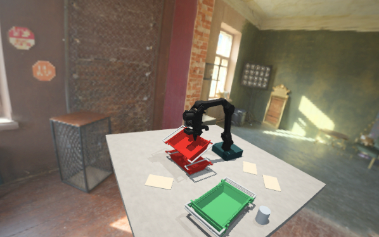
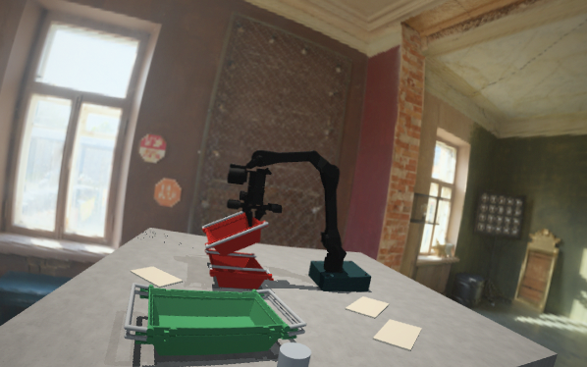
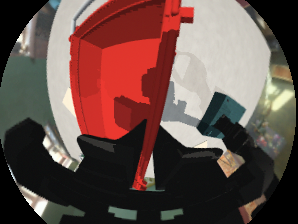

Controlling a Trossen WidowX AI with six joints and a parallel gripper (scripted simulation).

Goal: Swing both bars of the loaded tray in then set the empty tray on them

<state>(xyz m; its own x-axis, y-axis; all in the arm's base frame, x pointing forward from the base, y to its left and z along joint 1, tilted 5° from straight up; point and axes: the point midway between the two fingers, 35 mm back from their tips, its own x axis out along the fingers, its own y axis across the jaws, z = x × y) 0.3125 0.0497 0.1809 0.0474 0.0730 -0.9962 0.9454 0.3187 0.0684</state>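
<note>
The loaded red tray point(image 1: 189, 171) point(image 2: 240, 281) stands on the table. Its two wire bars lie across its top; the near one point(image 1: 196, 163) point(image 2: 240, 268) shows best. Its load is mostly hidden, with only dark red shapes visible inside. My gripper point(image 1: 195, 139) point(image 2: 251, 222) point(image 3: 149, 122) is shut on a side wall of the empty red tray point(image 1: 182, 142) point(image 2: 242, 238) point(image 3: 127, 62). That tray hangs tilted above the loaded one, its low edge close over the bars; whether they touch cannot be told. Its own wire bars stick out at its ends.
A green tray point(image 1: 222, 204) point(image 2: 206, 340) with wire bars at its ends stands near the front. A grey cylinder point(image 1: 263, 215) point(image 2: 293, 354) stands beside it. Flat cream cards point(image 1: 159, 182) point(image 1: 250, 168) point(image 2: 367, 306) lie on the table. The arm's teal base point(image 1: 227, 151) point(image 2: 340, 277) is beside the red trays.
</note>
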